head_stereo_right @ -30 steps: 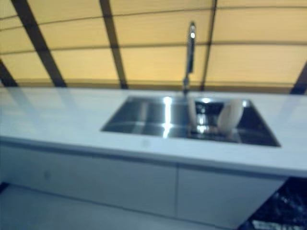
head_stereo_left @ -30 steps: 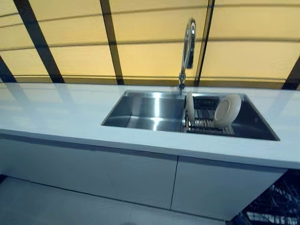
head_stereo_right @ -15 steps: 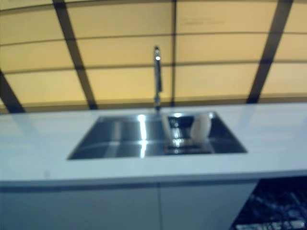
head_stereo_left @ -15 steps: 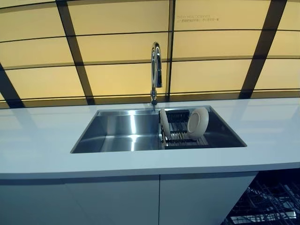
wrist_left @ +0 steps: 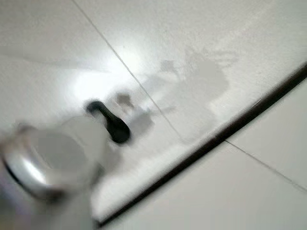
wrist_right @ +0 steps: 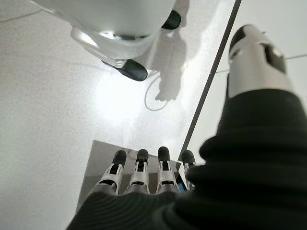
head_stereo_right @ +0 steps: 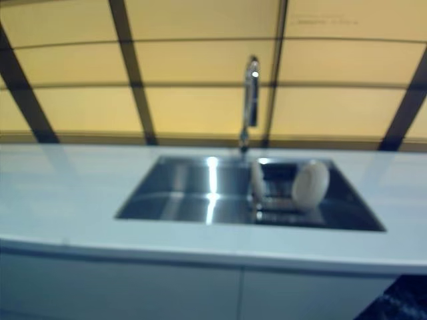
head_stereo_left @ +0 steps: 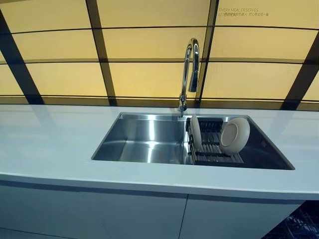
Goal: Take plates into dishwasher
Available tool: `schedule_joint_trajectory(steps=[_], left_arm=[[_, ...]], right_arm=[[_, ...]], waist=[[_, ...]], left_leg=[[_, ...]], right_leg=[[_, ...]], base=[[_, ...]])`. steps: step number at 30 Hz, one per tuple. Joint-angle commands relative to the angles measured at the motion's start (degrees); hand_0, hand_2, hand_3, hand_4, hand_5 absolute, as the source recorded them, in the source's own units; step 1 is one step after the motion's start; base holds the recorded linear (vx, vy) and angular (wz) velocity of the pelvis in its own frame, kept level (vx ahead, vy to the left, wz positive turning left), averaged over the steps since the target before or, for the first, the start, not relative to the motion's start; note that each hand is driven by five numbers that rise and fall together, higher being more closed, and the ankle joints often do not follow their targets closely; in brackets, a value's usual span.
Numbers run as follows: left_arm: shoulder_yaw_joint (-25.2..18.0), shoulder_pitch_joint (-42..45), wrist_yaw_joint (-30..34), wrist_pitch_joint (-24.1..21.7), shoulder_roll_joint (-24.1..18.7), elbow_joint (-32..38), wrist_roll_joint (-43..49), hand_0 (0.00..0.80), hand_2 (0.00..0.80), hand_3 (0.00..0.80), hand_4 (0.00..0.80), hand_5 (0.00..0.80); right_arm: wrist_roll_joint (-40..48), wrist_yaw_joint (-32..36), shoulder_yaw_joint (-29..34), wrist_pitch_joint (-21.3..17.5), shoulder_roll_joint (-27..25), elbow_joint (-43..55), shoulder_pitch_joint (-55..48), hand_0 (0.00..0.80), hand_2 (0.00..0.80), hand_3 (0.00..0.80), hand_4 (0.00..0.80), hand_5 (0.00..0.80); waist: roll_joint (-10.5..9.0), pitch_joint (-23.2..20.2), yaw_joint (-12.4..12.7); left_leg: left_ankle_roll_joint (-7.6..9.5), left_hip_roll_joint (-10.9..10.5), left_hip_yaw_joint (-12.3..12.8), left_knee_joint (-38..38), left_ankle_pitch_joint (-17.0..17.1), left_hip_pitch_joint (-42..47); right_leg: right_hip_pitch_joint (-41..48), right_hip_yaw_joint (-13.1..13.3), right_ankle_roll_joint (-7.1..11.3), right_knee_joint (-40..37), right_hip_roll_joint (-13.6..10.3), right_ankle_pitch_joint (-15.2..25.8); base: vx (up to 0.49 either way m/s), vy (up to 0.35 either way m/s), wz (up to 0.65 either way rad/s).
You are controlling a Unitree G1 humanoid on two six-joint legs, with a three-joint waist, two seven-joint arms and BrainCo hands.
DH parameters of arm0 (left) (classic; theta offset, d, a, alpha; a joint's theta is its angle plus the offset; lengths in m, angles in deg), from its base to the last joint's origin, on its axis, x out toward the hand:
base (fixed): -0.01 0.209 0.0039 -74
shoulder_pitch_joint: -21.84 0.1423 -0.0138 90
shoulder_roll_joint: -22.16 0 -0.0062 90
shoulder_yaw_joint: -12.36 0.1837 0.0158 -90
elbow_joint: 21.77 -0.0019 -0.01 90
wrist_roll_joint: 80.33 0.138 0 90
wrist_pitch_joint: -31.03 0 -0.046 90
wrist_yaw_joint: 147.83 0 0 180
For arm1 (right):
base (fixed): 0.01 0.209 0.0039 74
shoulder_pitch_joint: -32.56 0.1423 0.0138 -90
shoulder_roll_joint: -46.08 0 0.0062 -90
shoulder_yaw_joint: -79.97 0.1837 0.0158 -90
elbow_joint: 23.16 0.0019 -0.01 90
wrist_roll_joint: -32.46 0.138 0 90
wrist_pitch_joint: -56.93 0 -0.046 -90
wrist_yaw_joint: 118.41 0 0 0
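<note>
Two cream plates stand in a wire rack point(head_stereo_left: 215, 155) in the right half of the steel sink point(head_stereo_left: 144, 142). One plate point(head_stereo_left: 195, 133) stands upright and edge-on at the rack's left end. The other plate point(head_stereo_left: 234, 135) leans at the rack's right end, its underside facing left. Neither hand shows in the eye views. My right hand point(wrist_right: 192, 187) hangs over the floor, its fingers point(wrist_right: 140, 172) straight and holding nothing. My left hand point(wrist_left: 43, 163) shows only partly, over the floor, also away from the plates.
A tall chrome tap point(head_stereo_left: 188, 69) rises behind the sink's middle. The white counter point(head_stereo_left: 50, 144) runs left and right of the sink, with white cabinet fronts point(head_stereo_left: 99, 214) below. A dark dishwasher rack point(head_stereo_left: 301, 226) shows at the lower right. Yellow panels line the back wall.
The whole picture has shifted, so the camera has moved: the sink now sits further right and less of the dishwasher rack shows. The plates have not moved in the rack.
</note>
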Motion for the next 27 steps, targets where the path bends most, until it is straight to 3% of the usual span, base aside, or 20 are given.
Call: schedule_joint_trajectory(steps=[1, 3, 4, 5, 7, 10, 12, 13, 15, 18, 22, 23, 25, 27], left_arm=[[1.8, -1.6, 1.3, 0.2, -1.8, -0.3, 4.0, 0.0, 0.0, 0.0, 0.0, 0.0], [2.3, -1.9, 1.1, 0.3, -2.2, -0.8, 2.0, 0.0, 0.0, 0.0, 0.0, 0.0], [1.9, -2.3, 1.3, 0.3, -2.1, -1.1, 1.1, 0.0, 0.0, 0.0, 0.0, 0.0], [1.4, -2.4, 1.2, 0.2, -2.2, -1.1, 0.6, 0.0, 0.0, 0.0, 0.0, 0.0], [0.3, -2.5, 0.3, 0.8, -1.9, -0.8, -0.5, 0.0, 0.0, 0.0, 0.0, 0.0], [-0.4, -2.1, 0.0, 0.3, -1.6, -0.6, -1.6, 0.0, 0.0, 0.0, 0.0, 0.0], [-0.9, -1.9, -0.7, -1.3, -0.7, -0.6, -2.1, 0.0, 0.0, 0.0, 0.0, 0.0], [-0.9, -1.9, -0.7, -1.3, -0.7, -0.6, -2.1, 0.0, 0.0, 0.0, 0.0, 0.0], [-1.1, -1.3, -1.8, -2.4, 0.2, -0.7, 1.1, 0.0, 0.0, 0.0, 0.0, 0.0], [0.5, -1.3, -1.1, -2.8, -0.2, -0.6, 2.0, 0.0, 0.0, 0.0, 0.0, 0.0], [0.6, -1.1, -1.1, -2.4, -0.5, -0.3, 1.1, 0.0, 0.0, 0.0, 0.0, 0.0], [0.5, -1.0, -0.8, -2.3, -0.9, 0.2, 2.1, 0.0, 0.0, 0.0, 0.0, 0.0], [1.3, -1.2, 0.2, -2.0, -1.4, 0.9, 5.3, 0.0, 0.0, 0.0, 0.0, 0.0], [1.7, -1.2, 0.4, -0.7, -2.2, 1.9, 5.1, 0.0, 0.0, 0.0, 0.0, 0.0]], right_arm=[[1.3, -0.6, 2.4, 0.0, -1.4, 0.9, 0.2, 0.0, 0.0, 0.0, 0.0, 0.0], [1.0, -0.2, 1.6, -0.5, -1.8, 0.5, 0.3, 0.0, 0.0, 0.0, 0.0, 0.0], [0.0, 0.3, 1.2, -0.9, -2.2, 0.2, 0.7, 0.0, 0.0, 0.0, 0.0, 0.0], [-0.9, 0.5, 1.0, -1.3, -2.1, -0.6, 1.3, 0.0, 0.0, 0.0, 0.0, 0.0], [-1.4, 1.2, 0.9, -1.0, -2.0, -0.4, 1.3, 0.0, 0.0, 0.0, 0.0, 0.0], [-2.6, 2.3, 0.7, -1.7, -2.3, -0.3, 1.3, 0.0, 0.0, 0.0, 0.0, 0.0], [-2.4, 3.2, 0.2, -1.8, -2.6, -0.1, 1.3, 0.0, 0.0, 0.0, 0.0, 0.0], [-2.4, 3.2, 0.2, -1.8, -2.6, -0.1, 1.3, 0.0, 0.0, 0.0, 0.0, 0.0], [0.1, 2.5, 0.2, -2.8, -3.0, 0.4, 1.3, 0.0, 0.0, 0.0, 0.0, 0.0], [0.4, 5.5, 0.3, -3.1, -3.5, 1.4, 1.3, 0.0, 0.0, 0.0, 0.0, 0.0], [-2.4, 8.9, 0.1, -4.4, -3.5, 1.8, 0.9, 0.0, 0.0, 0.0, 0.0, 0.0], [-3.7, 13.9, -1.3, -5.6, -3.2, 2.5, 0.6, 0.0, 0.0, 0.0, 0.0, 0.0], [-4.6, 18.0, -2.6, -9.4, -2.9, 3.6, 0.6, 0.0, 0.0, 0.0, 0.0, 0.0], [-3.1, 22.1, -3.7, -10.7, -3.4, 6.2, 0.9, 0.0, 0.0, 0.0, 0.0, 0.0]], waist=[[0.81, 1.1, 0.3], [0.26, 1.5, -0.8], [-0.42, 1.5, -1.3], [-0.21, 2.1, -2.1], [-0.97, 1.2, -1.8], [-1.76, 0.8, -1.5], [-3.08, 1.0, -0.5], [-3.08, 1.0, -0.5], [-2.64, 1.8, 1.0], [-1.74, 1.4, 1.1], [-1.73, 1.0, 0.9], [-2.08, 0.5, 1.1], [-2.64, 0.1, 1.4], [-3.05, 0.2, 1.5]], left_leg=[[2.07, 0.2, 2.6, 5.2, -6.9, 1.4], [0.95, 0.1, 2.3, 5.1, -7.3, 2.7], [0.32, -0.1, 2.4, 5.3, -8.1, 3.0], [0.4, 0.4, 2.0, 6.2, -8.9, 3.1], [-0.6, 1.1, 2.5, 6.7, -8.7, 2.9], [-1.8, 1.7, 3.0, 9.4, -9.4, 2.4], [-2.38, 1.5, 2.2, 17.7, -8.4, -0.9], [-2.38, 1.5, 2.2, 17.7, -8.4, -0.9], [-3.59, 2.6, 3.3, 13.3, -6.4, -3.0], [-3.53, 2.6, 2.4, 5.1, -4.4, -0.3], [-3.33, 2.5, 2.7, 2.5, -4.1, 1.4], [-3.2, 2.4, 3.0, 0.6, -4.0, 2.4], [-2.92, 2.5, 3.2, 0.3, -4.0, 2.5], [-2.83, 2.6, 3.5, 0.7, -4.2, 2.4]], right_leg=[[-8.5, 2.8, 3.9, 14.7, -5.6, 10.8], [-9.2, 2.3, 3.6, 5.8, -6.2, 11.2], [-9.0, 1.9, 4.12, -3.1, -6.3, 11.6], [-9.2, 4.2, 3.6, -3.0, -4.2, 10.0], [-5.0, 3.1, 4.04, -8.8, -3.8, 9.5], [-2.8, 2.4, 3.54, -10.5, -3.6, 9.2], [0.0, 2.4, 2.41, -12.3, -3.5, 8.9], [0.0, 2.4, 2.41, -12.3, -3.5, 8.9], [2.0, 0.4, 2.57, -12.7, -3.2, 8.2], [2.3, -1.4, 3.89, -14.4, -3.6, 8.8], [2.7, -1.7, 4.36, -15.5, -3.8, 9.3], [2.8, -1.8, 4.73, -16.3, -3.7, 9.6], [2.5, -1.8, 4.82, -16.0, -3.6, 9.4], [2.3, -1.6, 4.91, -15.7, -3.6, 9.4]], base=[[0.194, -0.037, 0.11], [0.197, -0.155, 0.29], [0.163, -0.206, 0.21], [0.144, -0.211, 0.11], [0.153, -0.205, 0.21], [0.108, -0.125, 0.28], [0.097, -0.118, 0.37], [0.109, -0.096, 0.31], [0.116, -0.025, 0.22], [0.061, 0.043, 0.16], [0.057, -0.004, 0.07], [0.092, -0.064, -0.04], [0.083, -0.087, -0.01], [0.035, -0.065, 0.04]])
